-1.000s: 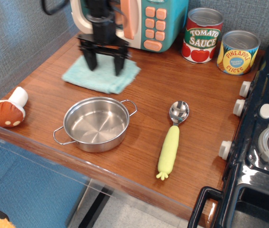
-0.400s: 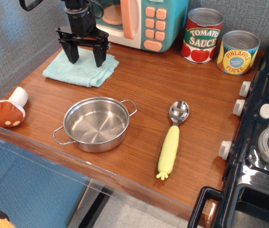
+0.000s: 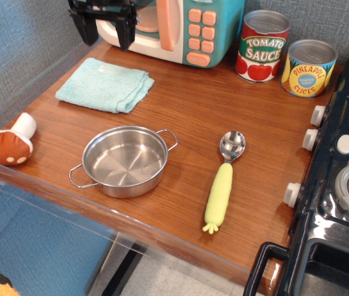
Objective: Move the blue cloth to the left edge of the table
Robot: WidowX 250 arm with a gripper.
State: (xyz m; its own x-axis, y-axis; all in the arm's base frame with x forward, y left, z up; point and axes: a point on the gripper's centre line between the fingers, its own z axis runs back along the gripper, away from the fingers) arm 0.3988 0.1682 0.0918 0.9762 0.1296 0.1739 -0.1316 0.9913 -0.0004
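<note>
Although the blue cloth (image 3: 105, 84) lies flat at the 10 o'clock part of the table (image 3: 224, 105), close to the left edge, the gripper (image 3: 105, 29) hangs above it at 11 o'clock, its 2 fingers spread and holding nothing. Judgement: the cloth appears placed; the step in hand is a clean retreat. To do it well, lift straight up, keep the fingers apart, and stay clear of the toy microwave (image 3: 180, 28) directly behind.

Surface: glossy reddish wood grain, likely slippery under terry. A steel pot (image 3: 124, 161) sits at 7 o'clock, a toy mushroom (image 3: 11, 141) at 9 o'clock, a spoon (image 3: 223, 182) at 6 o'clock. 2 cans, tomato sauce (image 3: 262, 45) and pineapple slices (image 3: 309, 67), stand at 1 o'clock; a black toy stove (image 3: 341, 179) fills 3 o'clock. Grey-blue textured wall behind.
</note>
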